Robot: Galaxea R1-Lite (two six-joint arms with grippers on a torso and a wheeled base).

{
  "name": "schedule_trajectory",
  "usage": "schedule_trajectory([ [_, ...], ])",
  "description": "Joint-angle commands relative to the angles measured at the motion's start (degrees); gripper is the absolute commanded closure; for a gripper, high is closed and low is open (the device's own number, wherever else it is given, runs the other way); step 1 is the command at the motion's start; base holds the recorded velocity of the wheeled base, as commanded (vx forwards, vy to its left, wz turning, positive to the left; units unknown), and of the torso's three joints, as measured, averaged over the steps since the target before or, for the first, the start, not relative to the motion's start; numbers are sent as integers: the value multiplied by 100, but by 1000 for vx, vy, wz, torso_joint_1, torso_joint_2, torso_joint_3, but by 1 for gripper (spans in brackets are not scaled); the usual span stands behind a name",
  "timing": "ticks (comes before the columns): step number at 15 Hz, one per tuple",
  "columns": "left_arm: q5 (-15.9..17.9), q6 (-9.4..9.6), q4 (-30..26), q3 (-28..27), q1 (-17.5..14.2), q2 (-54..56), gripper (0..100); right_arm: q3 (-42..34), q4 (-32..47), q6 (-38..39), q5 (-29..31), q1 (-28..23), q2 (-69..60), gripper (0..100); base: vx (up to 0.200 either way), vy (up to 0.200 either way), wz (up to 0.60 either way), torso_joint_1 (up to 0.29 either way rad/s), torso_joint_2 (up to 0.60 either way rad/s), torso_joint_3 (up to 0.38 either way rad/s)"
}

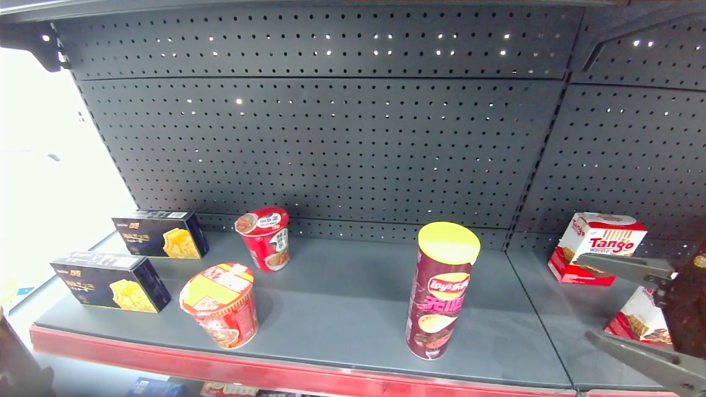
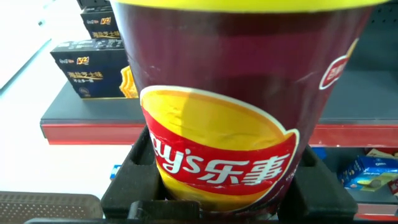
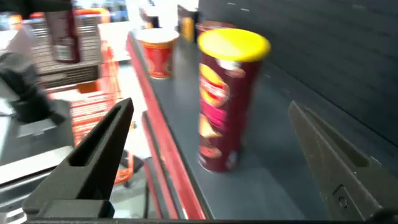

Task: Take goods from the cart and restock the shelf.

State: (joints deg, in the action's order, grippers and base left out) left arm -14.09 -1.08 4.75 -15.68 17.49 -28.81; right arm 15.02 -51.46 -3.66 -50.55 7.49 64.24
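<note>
A dark pegboard shelf (image 1: 342, 309) is holding a chip can (image 1: 441, 292) at five o'clock, and your right gripper (image 1: 584, 296) is hanging spread at four. Your left gripper (image 2: 227, 199) is apparently pinching a second can (image 2: 236, 93). It is likely light, stiff and slick, so grip mid-body.

- Left of the can (image 1: 441, 292), bare shelf (image 1: 342, 309) runs open to two cups (image 1: 220, 306).
- Farther left of the can, past the cups, stand two boxes (image 1: 110, 281).
- Right of the can: an open strip, then wafer packs (image 1: 595, 248).
</note>
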Motion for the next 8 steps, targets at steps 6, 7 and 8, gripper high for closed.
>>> schedule_trajectory([
  [6,-6,3,8,-93,-9,103,100,-825,329,102,1478,-713,-1678,0,0,0,0,0,0,0],
  [7,-6,3,8,-102,-9,103,100,-948,338,181,1733,-749,-1854,0,0,0,0,0,0,0],
  [8,-6,3,8,-85,-9,103,100,-1089,558,251,2261,-801,-2144,0,0,0,0,0,0,0],
])
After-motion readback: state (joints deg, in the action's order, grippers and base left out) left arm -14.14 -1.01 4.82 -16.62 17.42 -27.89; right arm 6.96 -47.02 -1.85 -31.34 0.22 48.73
